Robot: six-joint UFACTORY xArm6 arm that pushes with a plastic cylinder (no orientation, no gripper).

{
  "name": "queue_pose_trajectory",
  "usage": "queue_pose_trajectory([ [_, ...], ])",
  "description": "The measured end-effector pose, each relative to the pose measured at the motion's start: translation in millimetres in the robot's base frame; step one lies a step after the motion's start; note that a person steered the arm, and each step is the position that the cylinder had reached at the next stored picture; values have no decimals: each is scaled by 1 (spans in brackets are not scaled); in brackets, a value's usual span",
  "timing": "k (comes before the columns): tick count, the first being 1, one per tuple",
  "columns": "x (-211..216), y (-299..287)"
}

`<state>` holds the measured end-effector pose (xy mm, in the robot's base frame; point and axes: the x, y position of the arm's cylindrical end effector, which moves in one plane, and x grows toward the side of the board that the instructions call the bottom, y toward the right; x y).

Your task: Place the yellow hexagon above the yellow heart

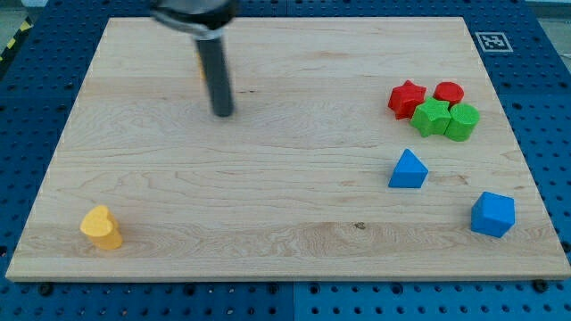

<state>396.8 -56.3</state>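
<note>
The yellow heart [102,226] lies near the board's bottom left corner. My dark rod comes down from the view's top, and my tip [222,114] rests on the board in the upper left part. A thin yellow sliver [202,69] shows at the rod's left edge, above the tip. It looks like the yellow hexagon, mostly hidden behind the rod. The tip is far up and to the right of the yellow heart.
A red star [407,98], a red block [449,92], a green star [433,117] and a green block [463,121] cluster at the right. A blue triangle [408,169] and a blue block [492,214] lie below them. The wooden board [268,205] sits on a blue pegboard.
</note>
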Motion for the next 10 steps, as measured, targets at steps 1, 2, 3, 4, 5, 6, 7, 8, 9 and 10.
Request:
queue_pose_trajectory([
  [1,-37,52],
  [2,-95,50],
  [3,-101,-9],
  [4,-103,-46],
  [5,-111,-46],
  [6,-116,-57],
  [7,-116,-73],
  [8,-116,-74],
  [9,-108,-74],
  [10,-83,-74],
])
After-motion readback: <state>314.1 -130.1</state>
